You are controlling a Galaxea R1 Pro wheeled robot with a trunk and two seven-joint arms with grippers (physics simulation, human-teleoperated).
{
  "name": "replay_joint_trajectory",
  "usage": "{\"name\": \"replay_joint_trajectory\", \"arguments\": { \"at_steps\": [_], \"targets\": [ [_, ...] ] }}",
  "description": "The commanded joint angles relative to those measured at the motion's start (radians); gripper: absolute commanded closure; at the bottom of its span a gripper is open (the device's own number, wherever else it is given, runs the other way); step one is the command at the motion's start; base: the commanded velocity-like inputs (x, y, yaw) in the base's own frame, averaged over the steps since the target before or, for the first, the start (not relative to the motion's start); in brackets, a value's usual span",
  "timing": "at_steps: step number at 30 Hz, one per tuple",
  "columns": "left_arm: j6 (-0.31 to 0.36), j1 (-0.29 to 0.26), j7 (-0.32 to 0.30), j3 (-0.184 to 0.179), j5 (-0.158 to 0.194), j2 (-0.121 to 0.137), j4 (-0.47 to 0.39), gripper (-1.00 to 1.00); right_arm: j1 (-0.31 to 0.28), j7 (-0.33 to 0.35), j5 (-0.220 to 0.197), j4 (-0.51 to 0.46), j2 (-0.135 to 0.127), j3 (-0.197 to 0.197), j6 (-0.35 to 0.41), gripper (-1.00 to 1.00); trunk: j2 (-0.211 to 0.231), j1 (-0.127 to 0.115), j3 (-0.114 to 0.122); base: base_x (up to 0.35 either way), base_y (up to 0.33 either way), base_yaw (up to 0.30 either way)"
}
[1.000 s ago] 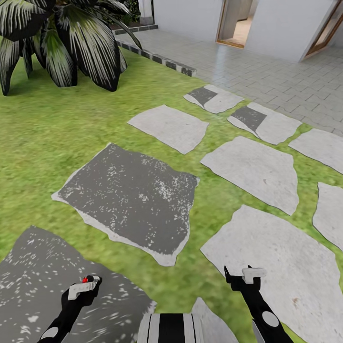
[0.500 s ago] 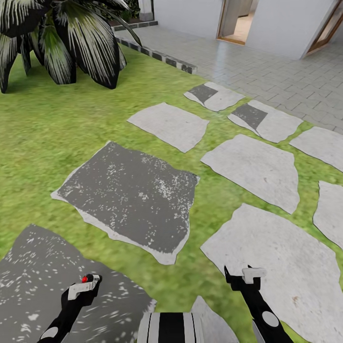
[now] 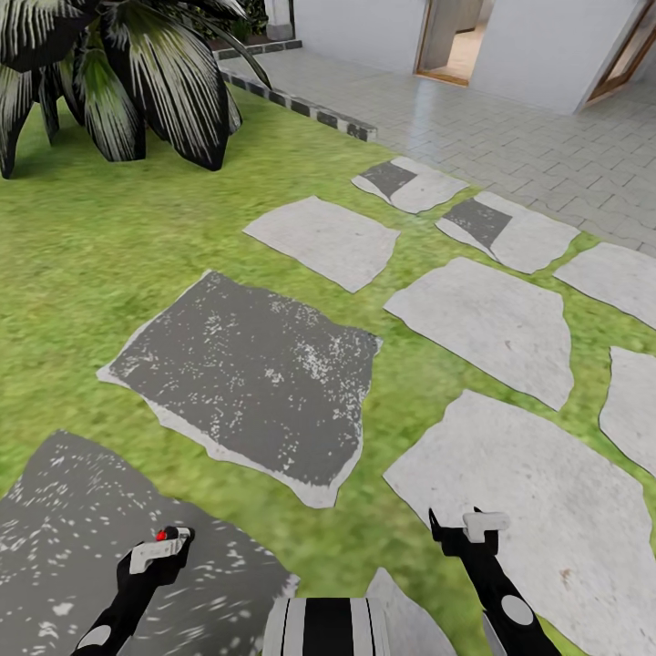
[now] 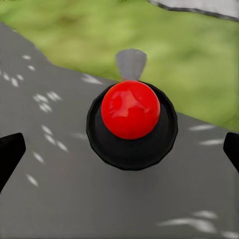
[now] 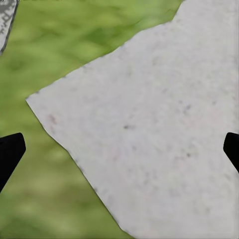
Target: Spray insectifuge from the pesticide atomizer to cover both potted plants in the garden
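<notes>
In the left wrist view a round black top with a red ball (image 4: 130,109) and a pale grey nozzle (image 4: 131,63) lies end-on between my fingers; it looks like the pesticide atomizer (image 4: 132,144). My left gripper (image 4: 119,152) is open, its black fingertips (image 4: 10,154) far apart and clear of it. In the head view the red ball (image 3: 164,533) sits at the tip of my left gripper (image 3: 157,553), over a dark paving stone (image 3: 64,528). My right gripper (image 3: 465,530) is open over a pale stone (image 5: 164,134), holding nothing. The potted plants are out of view.
Flat stepping stones, dark (image 3: 255,374) and pale (image 3: 483,323), lie in the green lawn (image 3: 82,255). A big striped agave (image 3: 118,73) stands at the far left. A tiled terrace (image 3: 510,137) and a house doorway (image 3: 451,41) lie beyond a stone kerb (image 3: 310,111).
The whole head picture has shifted slightly, so the camera has moved a little. Both arms keep their pose, and the red ball stays at the left gripper's tip.
</notes>
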Motion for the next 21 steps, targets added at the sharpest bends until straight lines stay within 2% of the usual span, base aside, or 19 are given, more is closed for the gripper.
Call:
{"name": "replay_joint_trajectory", "arguments": {
  "at_steps": [1, 21],
  "targets": [
    [-0.002, -0.001, -0.01, 0.007, 0.003, -0.001, 0.001, -1.0, 0.0, 0.0, 0.0, 0.0, 0.0, 0.0, -0.003, -1.0, 0.0, 0.0, -0.001, 0.006, 0.0, 0.0],
    [-0.001, -0.001, -0.01, 0.008, 0.003, -0.002, 0.001, -1.0, 0.0, -0.001, 0.0, 0.0, 0.0, 0.0, -0.003, -1.0, 0.0, 0.0, -0.001, 0.0, 0.0, 0.0]
  ]
}}
